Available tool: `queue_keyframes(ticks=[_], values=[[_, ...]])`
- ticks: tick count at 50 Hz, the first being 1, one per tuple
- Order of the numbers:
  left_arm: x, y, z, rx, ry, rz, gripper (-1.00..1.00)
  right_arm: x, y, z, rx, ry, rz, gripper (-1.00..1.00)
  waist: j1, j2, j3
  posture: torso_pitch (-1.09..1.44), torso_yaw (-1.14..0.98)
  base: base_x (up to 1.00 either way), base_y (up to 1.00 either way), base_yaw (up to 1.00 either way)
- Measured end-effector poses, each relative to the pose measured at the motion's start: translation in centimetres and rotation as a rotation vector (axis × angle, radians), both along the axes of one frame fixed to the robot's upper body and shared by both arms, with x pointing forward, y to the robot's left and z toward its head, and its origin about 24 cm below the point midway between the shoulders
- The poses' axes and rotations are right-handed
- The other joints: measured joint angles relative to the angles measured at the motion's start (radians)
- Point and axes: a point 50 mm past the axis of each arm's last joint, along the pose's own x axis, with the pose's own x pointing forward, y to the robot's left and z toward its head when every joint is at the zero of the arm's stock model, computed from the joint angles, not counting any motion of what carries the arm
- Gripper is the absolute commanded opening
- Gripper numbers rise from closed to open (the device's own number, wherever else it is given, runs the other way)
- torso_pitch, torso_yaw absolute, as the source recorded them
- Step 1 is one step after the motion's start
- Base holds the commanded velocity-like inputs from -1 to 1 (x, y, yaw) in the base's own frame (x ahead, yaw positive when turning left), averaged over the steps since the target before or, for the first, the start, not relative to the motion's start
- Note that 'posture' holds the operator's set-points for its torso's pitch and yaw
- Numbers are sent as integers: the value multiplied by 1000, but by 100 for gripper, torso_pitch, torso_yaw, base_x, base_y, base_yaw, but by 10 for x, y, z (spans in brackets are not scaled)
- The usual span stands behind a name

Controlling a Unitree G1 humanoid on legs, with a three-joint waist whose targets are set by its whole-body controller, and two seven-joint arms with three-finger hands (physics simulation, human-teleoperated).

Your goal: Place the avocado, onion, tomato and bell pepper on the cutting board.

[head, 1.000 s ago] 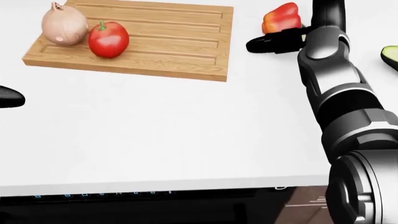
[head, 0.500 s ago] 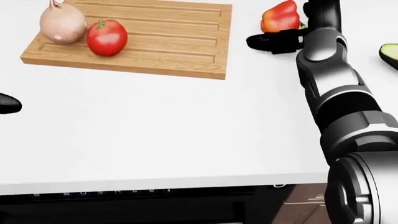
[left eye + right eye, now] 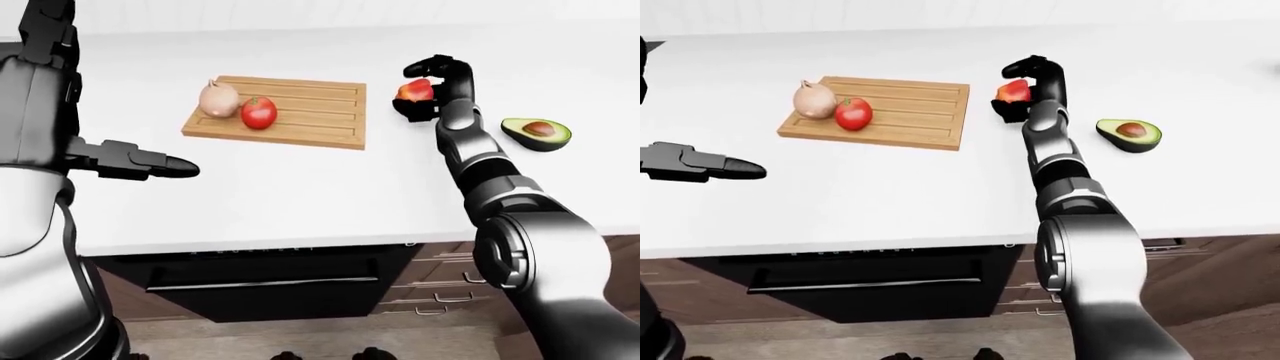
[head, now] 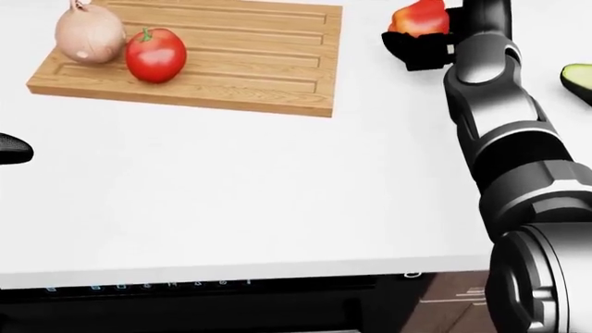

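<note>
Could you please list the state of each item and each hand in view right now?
onion: on the cutting board, left end
tomato: on the board, beside the onion
bell pepper: off the board, right hand fingers curled round it
avocado: halved, on the counter, untouched
left hand: empty, over the counter

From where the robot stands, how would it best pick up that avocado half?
The avocado half lies alone on the white counter, cut face and pit up, at the right of the left-eye view. Probably best: come down from above with the right hand and pinch across its narrower width, fingers on the dark skin sides.
</note>
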Motion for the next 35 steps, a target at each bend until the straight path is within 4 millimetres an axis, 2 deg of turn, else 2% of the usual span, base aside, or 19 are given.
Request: queue_keyframes(ticks=[10,18,29,35], values=[[2,0,-1,-6,0,2,100,1,2,5,-22,1,16,-45,-2,0,5,29,3,0,0,0],[-1,1,-2,-6,-2,6,100,3,11,12,-35,3,56,-50,-1,2,16,29,3,0,0,0],[-4,4,-3,-10,1,11,100,4,28,45,-52,-75,113,-53,3,3,26,29,3,0,0,0],[-5,4,-1,-6,-7,14,100,4,40,55,-52,-97,155,-53,4,4,24,29,3,0,0,0]])
